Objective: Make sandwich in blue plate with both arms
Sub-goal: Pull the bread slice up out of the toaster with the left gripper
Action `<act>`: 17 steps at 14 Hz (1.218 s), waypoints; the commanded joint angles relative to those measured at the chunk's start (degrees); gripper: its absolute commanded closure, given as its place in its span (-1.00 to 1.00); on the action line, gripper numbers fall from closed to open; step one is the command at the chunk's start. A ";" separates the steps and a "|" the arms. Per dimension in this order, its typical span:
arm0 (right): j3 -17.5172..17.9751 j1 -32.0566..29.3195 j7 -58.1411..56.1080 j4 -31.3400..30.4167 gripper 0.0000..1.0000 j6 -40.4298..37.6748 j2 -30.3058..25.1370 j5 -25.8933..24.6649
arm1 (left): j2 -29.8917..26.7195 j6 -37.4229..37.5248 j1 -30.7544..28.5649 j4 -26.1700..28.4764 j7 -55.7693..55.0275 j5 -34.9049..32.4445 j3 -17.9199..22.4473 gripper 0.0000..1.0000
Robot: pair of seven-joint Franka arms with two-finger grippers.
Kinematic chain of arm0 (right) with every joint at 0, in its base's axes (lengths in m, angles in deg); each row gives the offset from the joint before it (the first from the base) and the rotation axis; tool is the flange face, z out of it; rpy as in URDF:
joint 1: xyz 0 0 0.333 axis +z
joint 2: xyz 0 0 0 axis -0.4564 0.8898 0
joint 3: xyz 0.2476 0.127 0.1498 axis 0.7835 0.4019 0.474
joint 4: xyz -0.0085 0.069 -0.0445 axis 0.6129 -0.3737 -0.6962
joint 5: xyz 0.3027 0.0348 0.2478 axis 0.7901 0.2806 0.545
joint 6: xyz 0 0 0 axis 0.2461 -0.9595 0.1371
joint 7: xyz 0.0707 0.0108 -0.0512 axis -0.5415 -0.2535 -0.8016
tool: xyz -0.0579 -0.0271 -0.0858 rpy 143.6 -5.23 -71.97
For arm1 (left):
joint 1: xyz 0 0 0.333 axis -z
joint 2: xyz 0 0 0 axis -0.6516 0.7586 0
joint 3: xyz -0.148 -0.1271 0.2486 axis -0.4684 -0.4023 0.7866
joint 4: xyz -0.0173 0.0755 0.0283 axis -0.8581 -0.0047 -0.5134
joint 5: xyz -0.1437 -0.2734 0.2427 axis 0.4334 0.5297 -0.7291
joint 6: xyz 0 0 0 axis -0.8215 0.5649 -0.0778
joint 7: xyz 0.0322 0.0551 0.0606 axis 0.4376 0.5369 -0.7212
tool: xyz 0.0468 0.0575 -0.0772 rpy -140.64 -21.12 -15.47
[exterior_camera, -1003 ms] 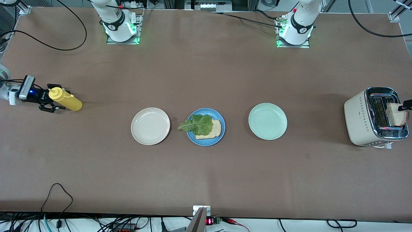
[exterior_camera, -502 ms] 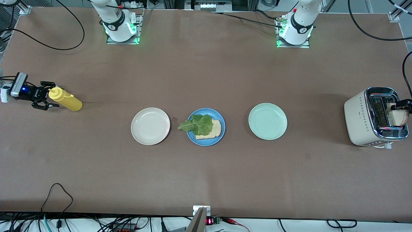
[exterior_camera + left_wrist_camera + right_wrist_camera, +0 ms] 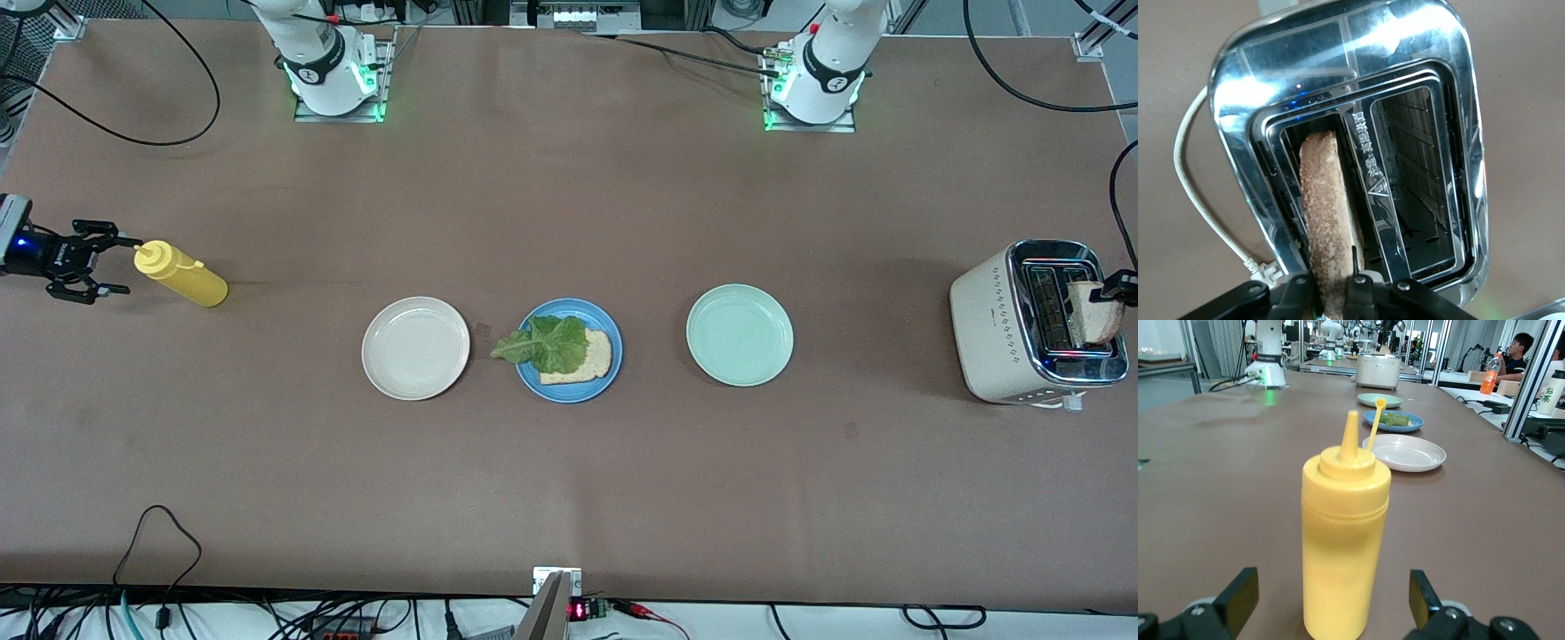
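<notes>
The boxy toaster (image 3: 1036, 322) has a mirror-bright chromed metal top (image 3: 1338, 73) that throws back glare, while its cream side panels (image 3: 982, 324) look matt and smooth, like painted metal or plastic. Pinched between the left gripper's (image 3: 1333, 285) black, dull plastic-looking fingers (image 3: 1358, 288) is a square toasted bread slice (image 3: 1325, 220) with a coarse, grainy brown crust. Between the right gripper's (image 3: 1331, 603) spread matt black fingers (image 3: 1238, 597) stands a yellow squeeze bottle (image 3: 1345, 540) of smooth, slightly glossy plastic. The brown tabletop (image 3: 569, 480) looks matt and faintly textured. The round blue plate (image 3: 598, 381) appears matt; the crinkled green lettuce leaf (image 3: 551, 345) on it is wrinkled.
</notes>
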 commanded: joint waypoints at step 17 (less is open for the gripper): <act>-3.78 35.31 81.44 3.07 -1.00 -8.65 -41.36 -3.73 | -4.51 21.74 27.12 -6.98 -44.79 8.98 -12.18 0.98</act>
